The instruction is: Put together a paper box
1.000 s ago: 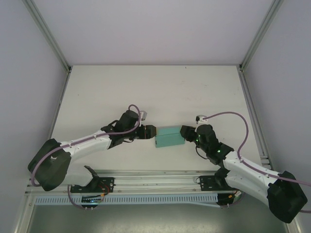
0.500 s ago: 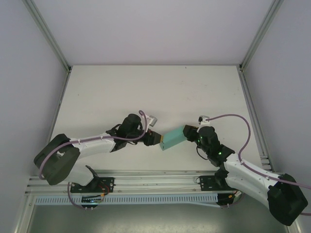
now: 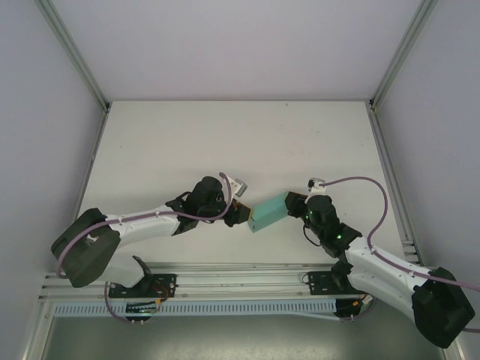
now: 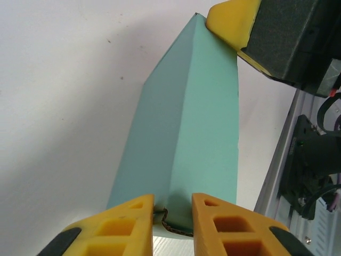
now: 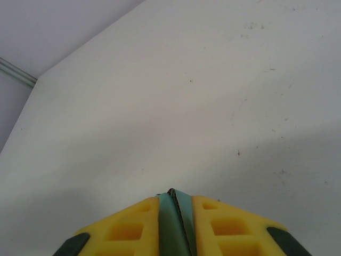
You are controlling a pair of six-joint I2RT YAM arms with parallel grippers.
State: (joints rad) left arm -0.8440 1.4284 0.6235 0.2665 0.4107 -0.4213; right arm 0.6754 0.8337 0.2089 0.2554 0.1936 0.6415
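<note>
The teal-green paper box [image 4: 186, 133] of thin card is seen as matt and smooth, with crisp creases and a raw, brownish cut edge at one corner. The yellow fingers [image 4: 224, 229] of the left tool [image 4: 173, 205] and of the right tool [image 5: 175, 205] are shown as matt moulded plastic with recessed pockets. The white desk [image 5: 213, 106] is presented as a smooth, faintly satin surface, speckled with small marks and scuffs. The silver frame rails [image 3: 75, 56] are read as brushed metal, and the white arm shells [image 3: 142, 223] as slightly glossy plastic.
</note>
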